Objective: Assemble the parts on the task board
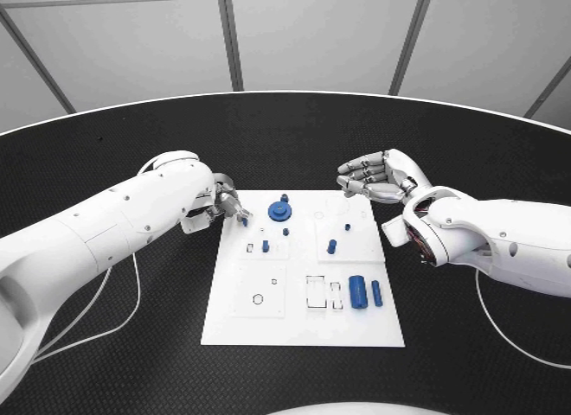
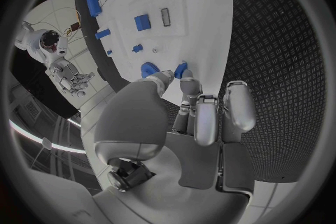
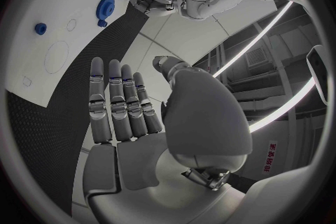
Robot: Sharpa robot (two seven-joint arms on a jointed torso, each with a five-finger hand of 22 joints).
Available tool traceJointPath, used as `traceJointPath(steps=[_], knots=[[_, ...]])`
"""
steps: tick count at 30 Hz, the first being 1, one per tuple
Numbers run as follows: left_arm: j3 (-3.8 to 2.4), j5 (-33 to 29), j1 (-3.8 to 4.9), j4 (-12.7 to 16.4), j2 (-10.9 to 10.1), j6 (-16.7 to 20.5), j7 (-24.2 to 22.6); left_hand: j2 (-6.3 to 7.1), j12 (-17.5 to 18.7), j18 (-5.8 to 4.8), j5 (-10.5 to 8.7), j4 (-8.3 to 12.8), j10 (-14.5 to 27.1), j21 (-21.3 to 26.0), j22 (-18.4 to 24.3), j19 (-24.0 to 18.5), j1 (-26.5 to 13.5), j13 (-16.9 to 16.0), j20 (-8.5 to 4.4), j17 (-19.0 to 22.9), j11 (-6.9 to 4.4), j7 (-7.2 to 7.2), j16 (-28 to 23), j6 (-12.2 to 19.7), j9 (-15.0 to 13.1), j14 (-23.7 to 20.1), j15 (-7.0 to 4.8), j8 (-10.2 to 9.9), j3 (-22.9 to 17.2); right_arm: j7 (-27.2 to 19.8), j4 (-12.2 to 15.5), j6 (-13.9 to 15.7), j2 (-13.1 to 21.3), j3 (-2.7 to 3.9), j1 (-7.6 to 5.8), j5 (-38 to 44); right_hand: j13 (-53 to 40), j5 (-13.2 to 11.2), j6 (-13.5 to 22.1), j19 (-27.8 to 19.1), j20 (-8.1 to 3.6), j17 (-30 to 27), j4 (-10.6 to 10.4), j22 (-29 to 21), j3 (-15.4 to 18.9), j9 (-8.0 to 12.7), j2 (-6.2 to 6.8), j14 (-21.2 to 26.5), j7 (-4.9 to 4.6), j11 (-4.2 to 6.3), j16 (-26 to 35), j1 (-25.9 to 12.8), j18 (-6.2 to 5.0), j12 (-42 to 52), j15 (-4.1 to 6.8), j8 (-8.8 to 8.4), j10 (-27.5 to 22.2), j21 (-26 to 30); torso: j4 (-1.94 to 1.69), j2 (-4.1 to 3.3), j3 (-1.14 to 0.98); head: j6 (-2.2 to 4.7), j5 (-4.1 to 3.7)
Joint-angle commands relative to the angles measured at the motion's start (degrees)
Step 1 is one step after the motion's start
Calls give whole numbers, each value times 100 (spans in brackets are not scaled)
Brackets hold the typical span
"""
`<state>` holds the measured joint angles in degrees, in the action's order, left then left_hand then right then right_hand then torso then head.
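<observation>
left hand point(image 1: 221, 206) sits at the far left corner of the white board point(image 1: 236, 324), fingertips around a small blue peg point(image 2: 181, 70), about to close on it. round blue knob point(image 1: 280, 210) stands just beside it on the board. right hand point(image 1: 375, 177) hovers off the board's far right corner, fingers loosely curled, holding nothing.
</observation>
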<state>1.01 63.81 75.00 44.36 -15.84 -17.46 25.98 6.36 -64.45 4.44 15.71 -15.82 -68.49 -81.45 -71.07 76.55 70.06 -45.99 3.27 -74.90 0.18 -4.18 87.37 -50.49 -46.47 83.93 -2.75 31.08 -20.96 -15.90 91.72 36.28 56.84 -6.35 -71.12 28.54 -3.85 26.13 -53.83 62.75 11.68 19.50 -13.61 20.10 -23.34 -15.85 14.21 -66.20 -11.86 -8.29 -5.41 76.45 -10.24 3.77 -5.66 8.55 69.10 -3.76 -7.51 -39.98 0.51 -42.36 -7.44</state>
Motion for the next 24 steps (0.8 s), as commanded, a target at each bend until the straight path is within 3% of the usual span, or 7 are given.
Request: traceJointPath(steps=[1, 12, 17, 20, 24], knots=[[0, -20, -1, -5, 3, 3, -6, -15, 11, -11, -11, 17, -13, -15, -4, 22, 171, 20, -28, -888, -19, 1, 38, -11, 11, 450, -57, -24, -117, 0, 1, 1, 1, 0, 0, 0, -1, 37, -11, -24, 6, -8, 10, -10, -19, 6, -41, 10, -31, 5, 15, 10, -26, 12, -1, -15, -24, -7, 2, -3, 2, -5, -21], [0, -90, -10, -57, 17, -95, -29, -52, 57, -9, -10, 196, -2, -5, -2, 6, 596, 72, -36, -884, -28, 8, 37, 44, 4, 449, -64, 1, -576, 0, -3, -1, 0, 0, 0, 0, -1, 37, -11, -24, 6, -8, 10, -10, -19, 6, -41, 10, -31, 5, 15, 10, -26, 12, -1, -15, -24, -7, -4, 1, 7, -34, -6], [0, -228, -12, -69, 8, -153, -22, -23, 142, -9, 15, 562, 13, -11, -19, 4, 876, 151, -35, -883, 27, -57, 37, 169, -68, 449, -41, 65, -1288, 0, -12, -5, -7, 0, 0, 0, -1, 37, -11, -24, 6, -8, 10, -10, -19, 6, -41, 10, -31, 5, 15, 10, -26, 12, -1, -15, -24, -7, -8, 6, 9, -41, -3], [0, -337, -12, -73, 0, -181, -24, 48, 169, -9, 12, 726, 10, -18, -31, 1, 759, 196, -9, -884, 49, -98, 38, 197, -128, 449, 0, 129, -1688, 1, -16, -6, -10, 0, 0, 0, -2, 45, -14, -19, 5, -8, 7, -20, -22, 5, -50, 7, -30, 6, 15, 8, -26, 13, 0, -14, -21, -9, -7, 5, 9, -41, 3], [1, -597, -13, -59, -30, -175, -54, 85, 164, -7, 40, 844, 0, -20, -32, -5, 678, 191, -1, -885, 52, -107, 39, 192, -169, 449, 3, 178, -1902, -1, -25, -8, -15, 0, 0, 0, -2, 48, -14, -18, 5, -8, 8, -23, -23, 5, -52, 6, -30, 7, 15, 9, -26, 13, 0, -14, -21, -9, -10, 9, 11, -45, 6]])
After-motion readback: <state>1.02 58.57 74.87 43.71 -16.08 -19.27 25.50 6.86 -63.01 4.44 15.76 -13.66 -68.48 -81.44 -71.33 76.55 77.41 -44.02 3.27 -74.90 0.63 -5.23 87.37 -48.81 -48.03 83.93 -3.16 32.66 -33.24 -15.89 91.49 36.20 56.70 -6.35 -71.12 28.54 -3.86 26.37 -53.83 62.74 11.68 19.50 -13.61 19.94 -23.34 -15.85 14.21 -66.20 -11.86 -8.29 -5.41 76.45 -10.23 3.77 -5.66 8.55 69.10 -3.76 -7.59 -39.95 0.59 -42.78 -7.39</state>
